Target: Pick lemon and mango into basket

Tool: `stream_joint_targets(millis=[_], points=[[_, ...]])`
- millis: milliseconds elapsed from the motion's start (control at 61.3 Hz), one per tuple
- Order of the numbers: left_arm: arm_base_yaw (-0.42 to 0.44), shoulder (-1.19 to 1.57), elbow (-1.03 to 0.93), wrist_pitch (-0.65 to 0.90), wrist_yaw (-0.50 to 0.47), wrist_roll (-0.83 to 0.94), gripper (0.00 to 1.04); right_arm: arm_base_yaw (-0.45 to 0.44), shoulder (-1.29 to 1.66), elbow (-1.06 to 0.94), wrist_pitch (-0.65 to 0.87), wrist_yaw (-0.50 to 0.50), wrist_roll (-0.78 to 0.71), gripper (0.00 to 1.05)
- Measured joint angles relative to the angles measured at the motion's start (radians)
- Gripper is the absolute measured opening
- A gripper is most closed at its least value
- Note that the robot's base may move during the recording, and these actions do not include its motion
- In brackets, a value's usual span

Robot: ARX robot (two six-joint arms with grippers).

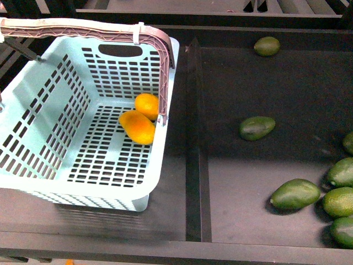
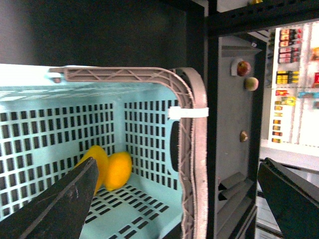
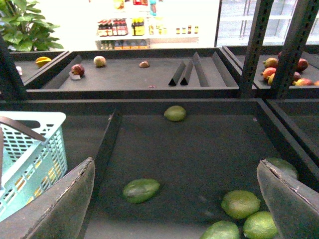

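Evidently both grippers stand wide and empty: left gripper (image 2: pixel 177 199) poised over the basket (image 1: pixel 33 127), right gripper (image 3: pixel 177 199) above the tray of avocados (image 3: pixel 141 190). Neither arm shows in the front view.

Lemon (image 1: pixel 147 105) and mango (image 1: pixel 137 127) lie touching on the basket floor, toward its far right corner, beside the handle (image 1: pixel 83 27). Judged from that, the picking looks complete; what remains is to draw clear. Left arm should lift straight up, minding the raised handle and its zip tie (image 2: pixel 188 112).

Surface: dark shelf with a raised divider (image 1: pixel 192 165) between the basket on the left and the avocados on the right. Beyond: more shelves with scattered fruit, a stocked wall display, a plant (image 3: pixel 25 22) at far left.
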Motion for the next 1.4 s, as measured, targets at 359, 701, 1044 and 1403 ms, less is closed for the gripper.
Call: stream_joint_targets(millis=[359, 701, 1044, 1403], points=[[0.081, -0.150, -0.427, 0.902, 0.269, 1.421, 0.35, 0.000, 0.000, 0.000, 0.000, 0.000, 0.000, 0.96], [0.178, -0.362, -0.640, 0.873, 0.373, 1.575, 0.04, 0.000, 0.000, 0.000, 0.000, 0.000, 0.000, 0.96], [0.190, -0.729, -0.718, 0.594, 0.378, 1.579, 0.04, 0.000, 0.000, 0.000, 0.000, 0.000, 0.000, 0.96], [0.190, -1.010, -0.727, 0.343, 0.378, 1.581, 0.04, 0.000, 0.000, 0.000, 0.000, 0.000, 0.000, 0.96]])
